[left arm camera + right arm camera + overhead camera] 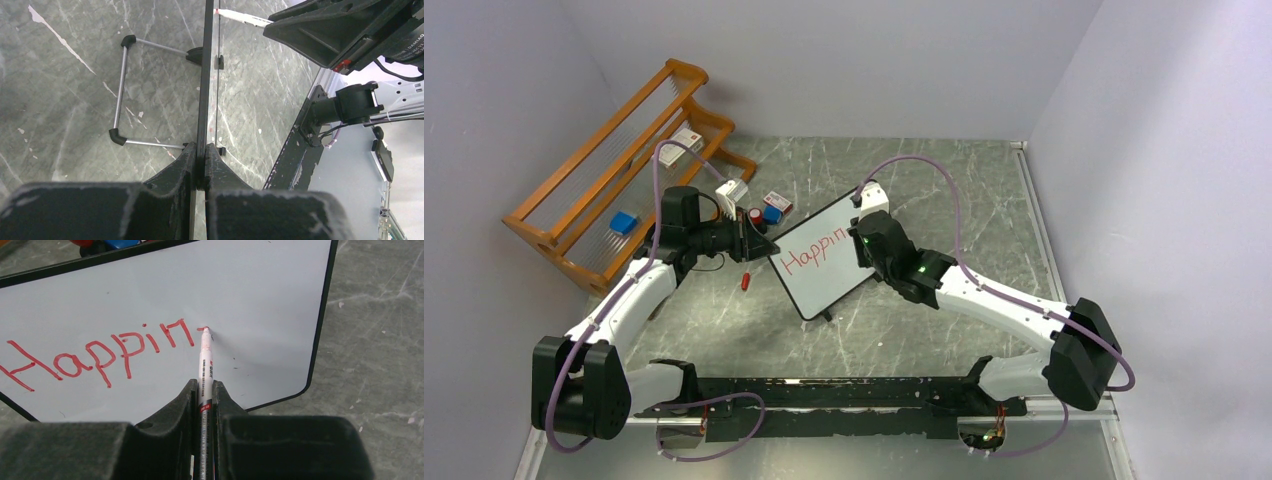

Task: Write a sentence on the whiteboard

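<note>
The whiteboard [824,255] is sitting on the worktop [984,200], propped up on its wire stand [120,90], and both arms are working it at once. The left tool [201,150] is pinching shut on the board's thin black frame at its left edge, fingers squeezing either side of the rim, so it is bracing the board rather than writing. The right tool [205,387] is hovering in front of the board's white face, jaws narrowed onto the barrel of a slim marker [205,357], and the red tip is touching the face just right of the last letter. The sentence [816,254] is reading "Happin" so far, slanting across the left half of the board, with the right half and lower part of the face showing bare. By the look of it, this board is going to handle as a light, stiff, thin panel with a glossy face, likely to skid or rock under pen pressure, which is why gripping the frame seems the sensible hold and not the slick writing surface. The marker is looking light and hard-bodied too, best held on the barrel behind the nib as it is here, with gentle pressure so the tip is gliding and not shoving the board backward.
</note>
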